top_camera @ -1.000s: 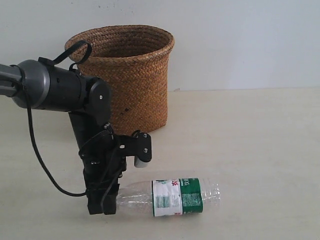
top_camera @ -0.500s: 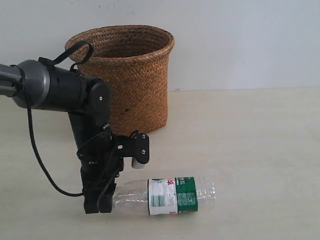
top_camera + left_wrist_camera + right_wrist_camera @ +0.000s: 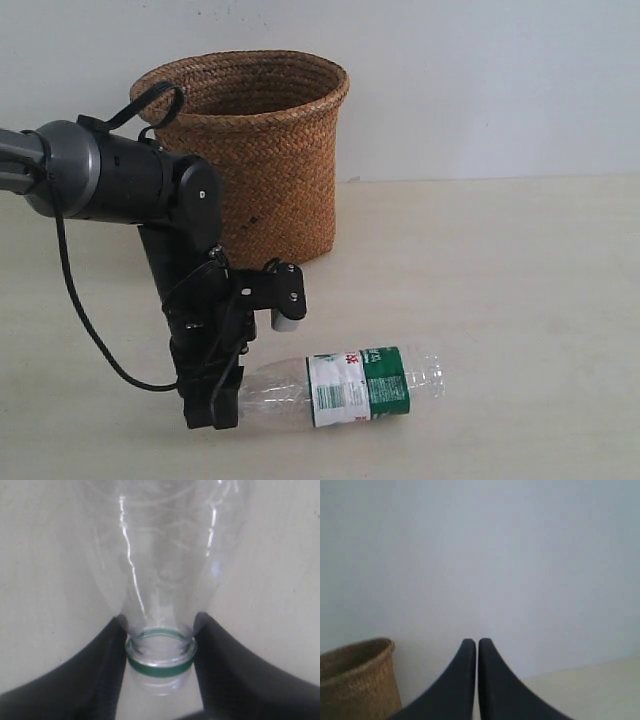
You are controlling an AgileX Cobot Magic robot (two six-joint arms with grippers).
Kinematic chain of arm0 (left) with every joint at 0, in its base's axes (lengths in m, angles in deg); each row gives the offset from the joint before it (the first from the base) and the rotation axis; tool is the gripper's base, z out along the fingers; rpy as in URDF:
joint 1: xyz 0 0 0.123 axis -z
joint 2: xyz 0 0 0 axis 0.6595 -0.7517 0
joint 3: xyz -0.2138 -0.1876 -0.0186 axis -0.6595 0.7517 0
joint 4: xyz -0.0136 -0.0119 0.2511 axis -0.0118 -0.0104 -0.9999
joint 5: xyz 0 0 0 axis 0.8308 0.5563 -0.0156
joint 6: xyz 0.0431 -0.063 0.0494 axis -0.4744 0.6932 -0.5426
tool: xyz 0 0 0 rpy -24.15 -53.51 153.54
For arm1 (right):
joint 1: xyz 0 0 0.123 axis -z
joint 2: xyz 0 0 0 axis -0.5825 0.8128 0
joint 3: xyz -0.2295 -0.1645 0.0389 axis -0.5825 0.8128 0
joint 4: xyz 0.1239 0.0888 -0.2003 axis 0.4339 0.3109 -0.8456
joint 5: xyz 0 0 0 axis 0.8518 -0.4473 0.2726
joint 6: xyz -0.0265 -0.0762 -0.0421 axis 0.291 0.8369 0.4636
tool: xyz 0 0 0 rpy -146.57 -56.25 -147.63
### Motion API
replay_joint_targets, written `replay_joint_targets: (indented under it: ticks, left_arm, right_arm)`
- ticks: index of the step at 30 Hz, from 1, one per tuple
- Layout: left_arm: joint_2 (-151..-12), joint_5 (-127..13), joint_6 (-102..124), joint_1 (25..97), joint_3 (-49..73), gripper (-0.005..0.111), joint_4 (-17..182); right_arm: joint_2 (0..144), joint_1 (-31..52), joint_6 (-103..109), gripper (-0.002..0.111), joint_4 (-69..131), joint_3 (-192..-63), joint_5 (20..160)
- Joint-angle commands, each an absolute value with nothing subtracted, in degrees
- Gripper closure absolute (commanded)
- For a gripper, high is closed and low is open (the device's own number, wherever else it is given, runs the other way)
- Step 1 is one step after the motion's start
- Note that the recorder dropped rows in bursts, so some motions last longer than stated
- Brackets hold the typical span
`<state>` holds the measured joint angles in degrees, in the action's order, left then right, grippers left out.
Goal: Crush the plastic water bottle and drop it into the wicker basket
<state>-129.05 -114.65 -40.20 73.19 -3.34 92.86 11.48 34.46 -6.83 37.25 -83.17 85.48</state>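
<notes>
The plastic water bottle (image 3: 355, 386) lies on its side on the pale table, clear with a green-and-white label, its neck pointing left. My left gripper (image 3: 222, 405) is shut on that neck. In the left wrist view the two black fingers (image 3: 107, 660) press the bottle's neck (image 3: 160, 652) from both sides just at its green ring; no cap shows there. The wicker basket (image 3: 270, 150) stands upright behind the left arm. My right gripper (image 3: 477, 644) is shut on nothing, held up in the air facing the wall, with the basket's (image 3: 355, 680) rim beside it.
A black cable (image 3: 85, 320) loops from the left arm down toward the table. A white wall (image 3: 480, 80) runs behind the table. The right arm is outside the exterior view.
The left gripper and bottle shifted slightly left half a second ago, then moved back right. The bottle's far end now sits a little farther right. The grip stays the same.
</notes>
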Motion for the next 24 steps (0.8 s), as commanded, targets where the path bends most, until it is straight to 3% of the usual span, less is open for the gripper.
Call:
replay_joint_targets:
  ticks: [1,11,24]
  left_arm:
    - [-128.93,-113.51,-39.57,73.49,-3.76,0.103,95.99]
    - [-128.93,-113.63,-39.57,73.49,-3.76,0.103,99.77]
    - [-128.93,-116.99,-40.19,73.49,-3.76,0.103,96.05]
  right_arm:
    - [23.72,34.24,2.7,0.108,41.09,-93.42,70.3]
    - [50.1,34.24,52.46,0.108,78.44,-108.11,45.63]
    - [73.74,33.16,61.26,0.108,78.32,-114.8,31.03]
